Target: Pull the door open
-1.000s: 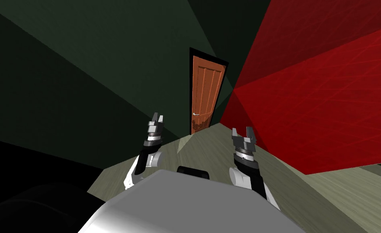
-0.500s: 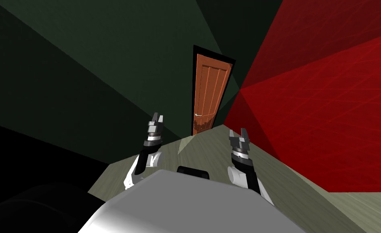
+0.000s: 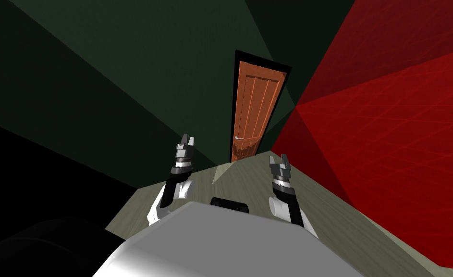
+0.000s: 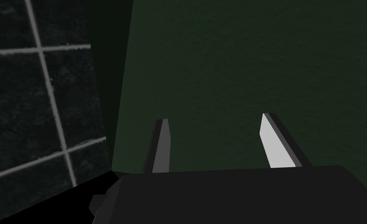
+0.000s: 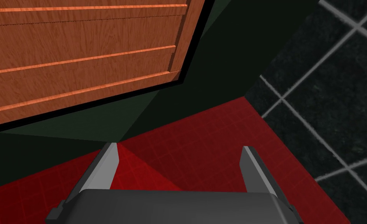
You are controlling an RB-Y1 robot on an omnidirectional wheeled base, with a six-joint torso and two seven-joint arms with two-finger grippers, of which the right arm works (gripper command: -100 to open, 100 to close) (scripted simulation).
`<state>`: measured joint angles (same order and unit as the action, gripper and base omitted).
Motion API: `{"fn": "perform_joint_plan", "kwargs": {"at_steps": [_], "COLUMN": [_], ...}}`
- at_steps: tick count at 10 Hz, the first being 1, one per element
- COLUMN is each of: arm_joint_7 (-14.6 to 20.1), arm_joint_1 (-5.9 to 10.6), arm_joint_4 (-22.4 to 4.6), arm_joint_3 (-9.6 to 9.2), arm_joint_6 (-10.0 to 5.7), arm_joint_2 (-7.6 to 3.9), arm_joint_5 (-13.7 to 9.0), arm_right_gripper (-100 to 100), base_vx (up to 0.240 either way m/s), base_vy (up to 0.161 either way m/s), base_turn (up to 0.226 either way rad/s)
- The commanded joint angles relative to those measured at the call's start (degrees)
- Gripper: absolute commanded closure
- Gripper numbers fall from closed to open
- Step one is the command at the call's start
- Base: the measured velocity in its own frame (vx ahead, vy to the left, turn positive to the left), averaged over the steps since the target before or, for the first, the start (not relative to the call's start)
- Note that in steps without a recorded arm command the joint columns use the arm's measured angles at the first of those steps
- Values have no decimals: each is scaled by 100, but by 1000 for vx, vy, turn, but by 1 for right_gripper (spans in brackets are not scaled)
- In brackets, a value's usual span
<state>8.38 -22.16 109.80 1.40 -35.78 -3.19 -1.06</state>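
An orange-brown panelled door [image 3: 255,108] stands shut in a black frame at the far end of the corridor, with a small pale lever handle [image 3: 238,138] low on its left side. The right wrist view looks at the door [image 5: 81,50] and its black frame edge. My left gripper [image 3: 187,142] is raised in front of me, open, facing the dark green wall [image 4: 237,58]. My right gripper [image 3: 278,161] is also raised and open, well short of the door. Both hold nothing.
A dark green wall [image 3: 124,86] runs along my left and a red wall [image 3: 388,134] along my right, narrowing toward the door. The pale wood-grain floor [image 3: 239,182] leads ahead. A black area [image 3: 28,192] lies at the lower left.
My view has turned, so the door has drifted right and the red wall has slid further right. My right hand has rolled and shifted slightly left; the left arm is unchanged.
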Motion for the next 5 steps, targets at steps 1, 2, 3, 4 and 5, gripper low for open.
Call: {"fn": "perform_joint_plan", "kwargs": {"at_steps": [1, 2, 3, 4, 5], "arm_joint_7": [2, 0, -2, -3, -5], "arm_joint_1": [97, 156, 214, 273, 336], "arm_joint_4": [-268, -426, -585, -744, -913], "arm_joint_3": [15, 22, 28, 34, 40], "arm_joint_6": [-46, -70, -95, -120, -146], "arm_joint_2": [-45, -69, -93, -117, -139], "arm_joint_5": [-51, -81, -111, -141, -172], "arm_right_gripper": [-100, -100, -100, -100, -100], "base_vx": [93, 105, 89, 82, 86], "base_vy": [-29, -49, -53, -41, -42], "base_turn": [164, 163, 145, 137, 153]}}
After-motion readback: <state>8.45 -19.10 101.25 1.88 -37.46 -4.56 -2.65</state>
